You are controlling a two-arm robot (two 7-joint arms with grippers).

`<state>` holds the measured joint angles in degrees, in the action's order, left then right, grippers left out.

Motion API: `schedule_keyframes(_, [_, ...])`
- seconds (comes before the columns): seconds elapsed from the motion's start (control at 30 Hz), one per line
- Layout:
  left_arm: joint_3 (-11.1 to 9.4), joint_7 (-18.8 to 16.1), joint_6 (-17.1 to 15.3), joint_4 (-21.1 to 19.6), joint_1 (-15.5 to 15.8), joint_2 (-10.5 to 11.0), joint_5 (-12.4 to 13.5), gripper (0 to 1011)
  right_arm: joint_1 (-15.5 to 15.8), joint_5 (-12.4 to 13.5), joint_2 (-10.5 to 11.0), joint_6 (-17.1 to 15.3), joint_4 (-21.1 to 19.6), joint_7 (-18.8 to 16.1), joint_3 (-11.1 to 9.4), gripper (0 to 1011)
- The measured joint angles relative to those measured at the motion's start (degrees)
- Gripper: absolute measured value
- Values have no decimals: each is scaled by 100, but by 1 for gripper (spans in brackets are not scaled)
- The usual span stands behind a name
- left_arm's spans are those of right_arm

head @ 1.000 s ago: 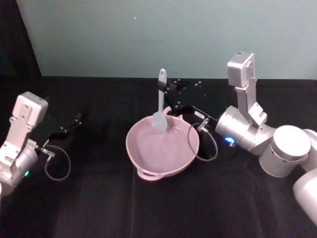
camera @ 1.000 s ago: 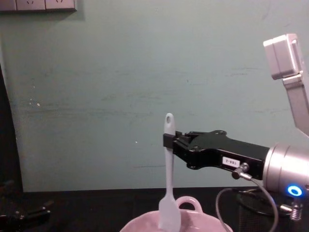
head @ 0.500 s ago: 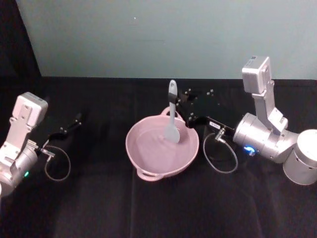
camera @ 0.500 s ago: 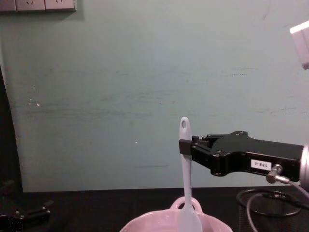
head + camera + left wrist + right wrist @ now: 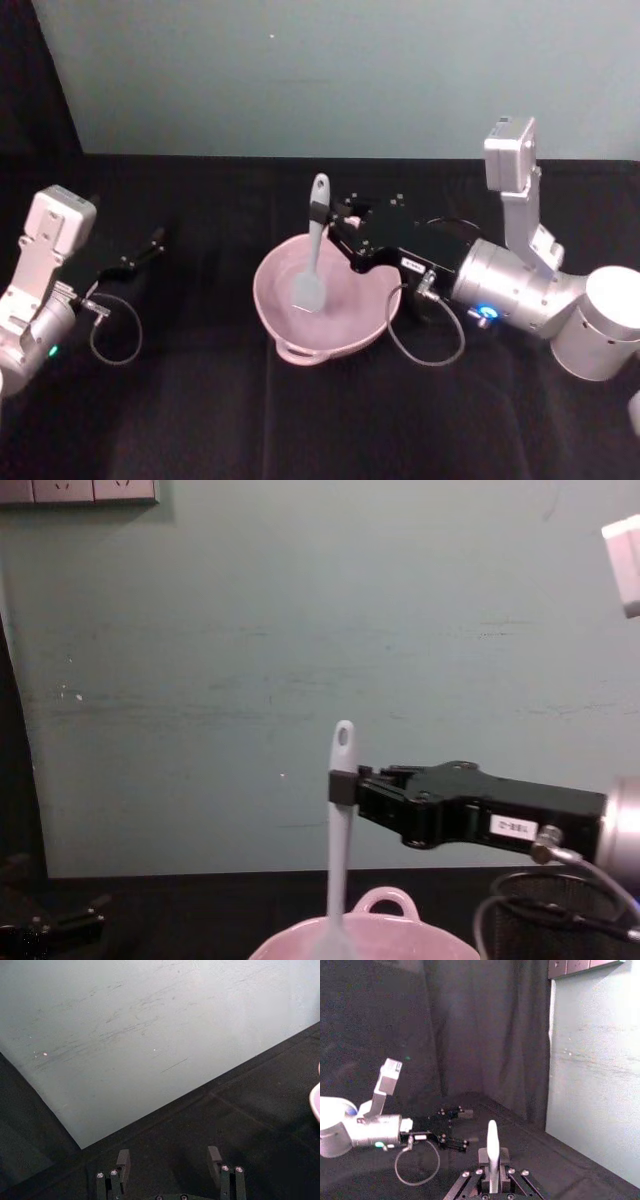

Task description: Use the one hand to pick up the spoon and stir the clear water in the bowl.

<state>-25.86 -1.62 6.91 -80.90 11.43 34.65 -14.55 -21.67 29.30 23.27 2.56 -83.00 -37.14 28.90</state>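
Far left, head view: left arm parked at the frame's left edge, above the black table [image 5: 200, 420]. The left gripper [image 5: 169, 1154] is released, its two fingers [image 5: 123, 1159] spread with bare table between them. A thin cable loop [image 5: 115, 330] hangs under that wrist.

Centre: bowl [image 5: 272, 320], pale pink and glossy, sits on the black table in the middle of the frame. Its small loop handle [image 5: 298, 351] is on the near rim. In the chest view a second loop [image 5: 385, 900] rises from the rim at bottom centre.

Spoon [image 5: 313, 248] stands nearly upright, handle end with the oval hole on top. Its head is down inside the bowl, left of the bowl's middle. Cannot tell whether the head touches the bottom.

Right of centre: right gripper [image 5: 343, 785], black and boxy with a white label, reaches in from the right. It is clenched on the spoon's handle just below the hole. The right wrist view shows the handle pinched between the two fingers.

Right: silver wrist [image 5: 505, 290] at centre right.

Lower right, chest view: black mesh cup [image 5: 545, 915] on the table beside the bowl.
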Motion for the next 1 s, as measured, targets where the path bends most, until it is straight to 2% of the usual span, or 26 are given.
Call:
schedule_keyframes(0.13, [0, 0, 0, 0, 0, 0, 0, 1011, -156, 132, -173, 78, 273, -84, 70, 117])
schedule_keyframes(0.3, [0, 0, 0, 0, 0, 0, 0, 1011, -345, 113, -391, 330, 631, -60, 143, 117])
schedule_keyframes(0.53, [0, 0, 0, 0, 0, 0, 0, 1011, -524, -278, -609, 734, 1085, 328, 127, 117])
schedule_keyframes(0.8, [0, 0, 0, 0, 0, 0, 0, 1011, -536, -613, -655, 978, 1249, 654, -46, 117])
schedule_keyframes(1.0, [0, 0, 0, 0, 0, 0, 0, 1011, -367, -790, -460, 892, 977, 766, -179, 117])
